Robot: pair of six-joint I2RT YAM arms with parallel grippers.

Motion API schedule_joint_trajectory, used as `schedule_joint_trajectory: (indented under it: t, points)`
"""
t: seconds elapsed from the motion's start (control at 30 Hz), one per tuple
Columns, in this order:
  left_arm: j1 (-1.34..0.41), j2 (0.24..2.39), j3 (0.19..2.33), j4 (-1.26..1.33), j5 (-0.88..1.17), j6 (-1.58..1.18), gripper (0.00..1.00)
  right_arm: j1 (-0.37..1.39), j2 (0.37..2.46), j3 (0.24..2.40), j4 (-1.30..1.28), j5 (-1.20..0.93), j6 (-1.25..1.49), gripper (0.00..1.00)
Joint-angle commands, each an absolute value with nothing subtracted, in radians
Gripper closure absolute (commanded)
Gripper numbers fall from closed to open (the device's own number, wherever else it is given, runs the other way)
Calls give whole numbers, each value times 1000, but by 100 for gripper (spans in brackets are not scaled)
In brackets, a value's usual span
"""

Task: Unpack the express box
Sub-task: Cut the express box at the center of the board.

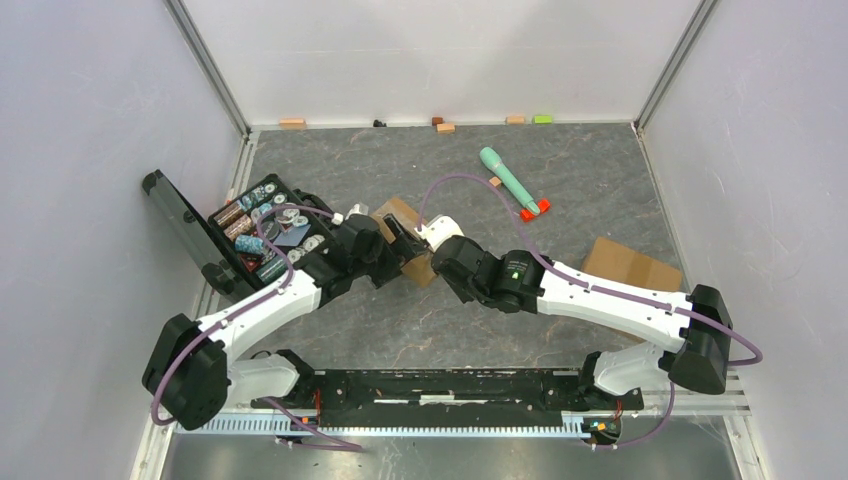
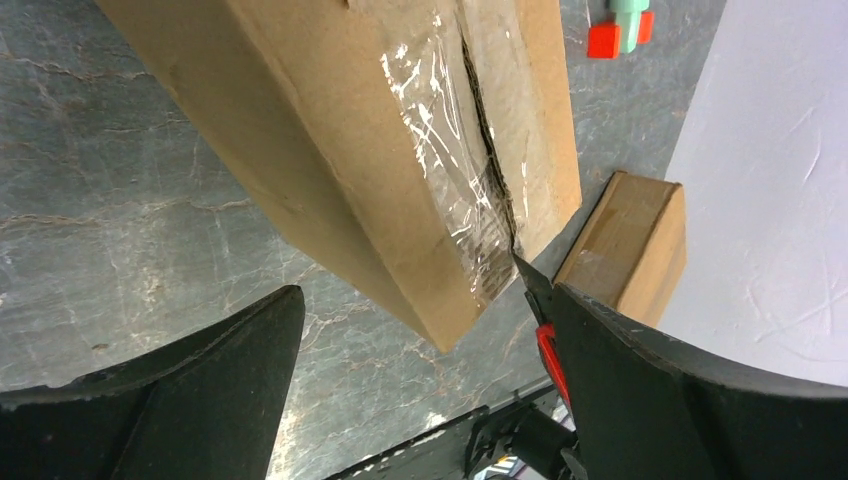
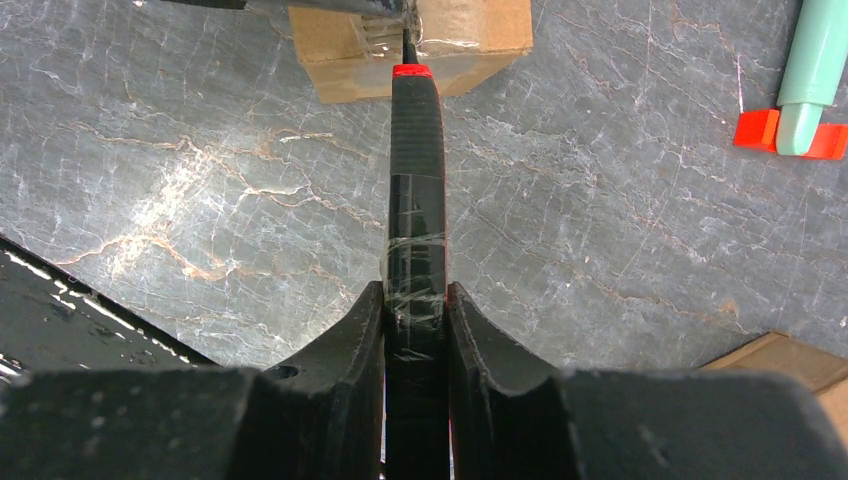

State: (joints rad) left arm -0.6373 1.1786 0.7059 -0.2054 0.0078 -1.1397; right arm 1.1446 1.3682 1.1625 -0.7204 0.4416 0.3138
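the express box (image 2: 350, 130) is plain brown cardboard, lying flat on the grey marbled table (image 1: 560, 230) a little left of centre, between the two wrists. a strip of clear tape runs along its top seam; the tape is crinkled and wrinkled, and the seam under it shows as a dark, ragged line down to the near edge of the box.

the left gripper (image 2: 425, 300) has its fingers (image 2: 170, 400) spread wide. the near corner of the box sits just beyond the gap between them, and neither finger is seen touching the cardboard.

the right gripper (image 3: 415, 300) is clamped tight on a knife (image 3: 416, 180), a black handle wrapped in clear tape with a red collar at the front. its thin blade points away from the wrist and its tip meets the box at the end of the taped seam.

a second, larger cardboard box (image 1: 630, 265) lies well apart on the right side of the table. a teal tool with one red end (image 1: 512, 182) lies toward the back. an open black tool case (image 1: 262, 232) stands at the left edge.
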Motion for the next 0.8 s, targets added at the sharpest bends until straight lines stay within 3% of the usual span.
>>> schedule_joint_trajectory:
  t: [0.0,0.43,0.77]
  points:
    - [-643,1189,698,-89,-5,-1232,0,1150,1369,1161,-698,421,313,100]
    - [-647,1267,716,-114,-23,-1243,1,1149,1370,1156,-696,416,315,100]
    - [-668,1368,796,-267,-64,-1161,14,1148,1361,1163,-703,434,314,100]
